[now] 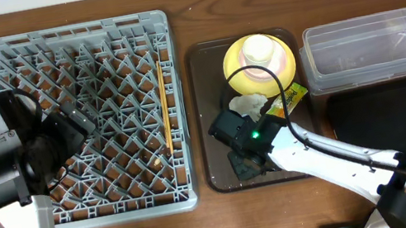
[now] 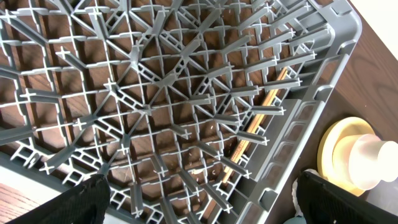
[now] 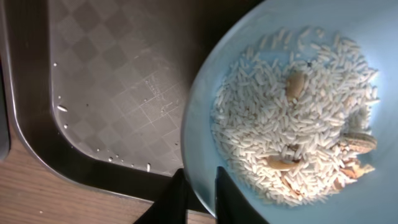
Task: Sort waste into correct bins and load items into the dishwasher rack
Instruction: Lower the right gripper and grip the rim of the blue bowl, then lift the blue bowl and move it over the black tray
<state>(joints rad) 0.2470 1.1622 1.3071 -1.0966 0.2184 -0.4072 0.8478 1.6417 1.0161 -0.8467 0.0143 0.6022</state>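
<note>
- Light blue bowl point(image 3: 205, 93): sits by the near edge of the brown serving tray point(image 3: 112, 81), loaded with rice scraps point(image 3: 292, 112) and a few brown bits. The arm hides it in the overhead view.
- Right hand point(image 3: 199, 180): narrow, astride the bowl's rim but not yet closed on it, one finger inside and one outside. Cannot tell whether the bowl is off the tray.
- Left hand point(image 2: 202, 190): wide and empty above the dishwasher rack point(image 1: 71, 30), well apart from the right arm. A clash looks unlikely.
- Risk: a one-sided rim pinch under a full load may let the bowl pivot or slip, dumping rice on the tray or the worktop point(image 1: 183, 0). Loose grains already lie on the tray.
- Risk: the way to the clear tub point(image 1: 371, 46) and black tray point(image 1: 388, 119) crosses the napkin point(image 1: 247, 104), the snack packet point(image 1: 291, 98) and the yellow plate point(image 1: 285, 57) bearing a white cup point(image 1: 259, 49). A low carry could knock these.
- Risk: tipping too fast would throw grains past the bin's rim.
</note>
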